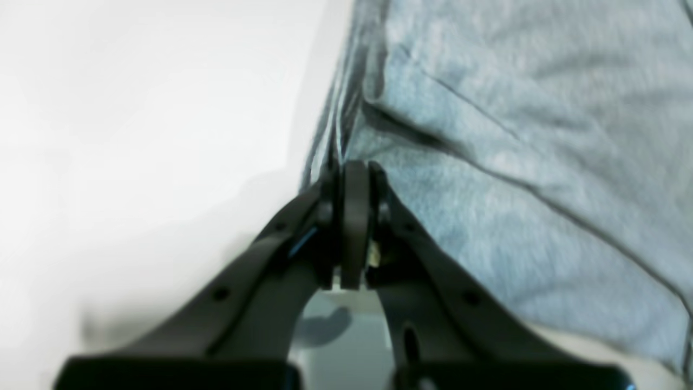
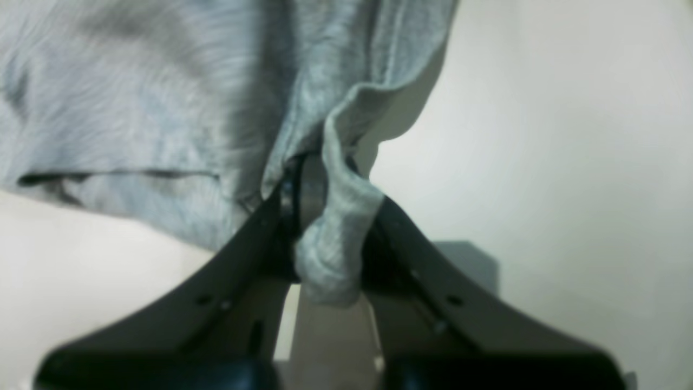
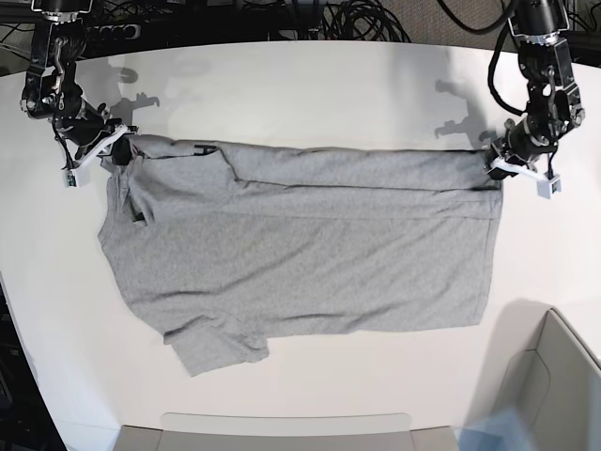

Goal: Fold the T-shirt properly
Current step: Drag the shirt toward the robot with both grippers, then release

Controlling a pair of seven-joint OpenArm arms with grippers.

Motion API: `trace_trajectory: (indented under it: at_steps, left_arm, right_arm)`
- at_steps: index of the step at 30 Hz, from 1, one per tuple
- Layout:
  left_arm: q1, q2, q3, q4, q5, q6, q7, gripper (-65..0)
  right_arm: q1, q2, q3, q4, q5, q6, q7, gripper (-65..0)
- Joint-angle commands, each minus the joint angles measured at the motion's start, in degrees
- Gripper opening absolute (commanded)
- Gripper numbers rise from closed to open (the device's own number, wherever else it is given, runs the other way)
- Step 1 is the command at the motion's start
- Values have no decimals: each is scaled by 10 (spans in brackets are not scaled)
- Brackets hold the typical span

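T-shirt (image 3: 300, 254) edge pinched by left gripper (image 1: 354, 179), right gripper (image 2: 319, 184).

T-shirt (image 3: 300, 254) covers the middle of the table (image 3: 310, 85), spread flat. Beyond its far edge: bare strip, open to pass, ending at a cable tangle (image 3: 282, 14) off the table's back. Left and right of the T-shirt: bare margins, arms stand at both far corners. Near side: bare band, then a grey bin (image 3: 545, 395) at the near-right corner and a tray rim (image 3: 282, 427) along the front.
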Motion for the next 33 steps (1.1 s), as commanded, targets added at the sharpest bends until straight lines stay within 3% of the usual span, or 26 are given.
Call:
trace_trajectory:
  at_steps: [1, 8, 11, 15, 23, 27, 30, 33]
  left_arm:
    - [26, -6, -13, 8, 39, 21, 33, -650]
    - [107, -7, -56, 65, 39, 21, 34, -650]
    - [131, -7, -72, 65, 39, 21, 34, -650]
    - [151, -7, -97, 66, 39, 20, 34, -650]
    - [164, -7, -98, 109, 39, 20, 37, -650]
    - [179, -7, -102, 158, 39, 20, 66, -650]
    - [188, -7, -103, 185, 39, 20, 72, -559]
    - [193, -7, -103, 203, 39, 20, 73, -545]
  right_arm:
    - [-9, 9, 2, 6, -12, 2, -20, -650]
    - [-76, 9, 2, 57, -11, 2, -21, -650]
    - [-102, 9, 6, 81, -10, 2, -47, -650]
    - [-134, -4, 55, 100, -10, 6, -60, -650]
    - [-151, -8, 65, 114, -10, 6, -60, -650]
    - [-151, -8, 68, 115, -10, 6, -60, -650]
    - [-156, -7, 70, 120, -10, 6, -60, -540]
    - [-163, -9, 71, 143, -10, 6, -60, -465]
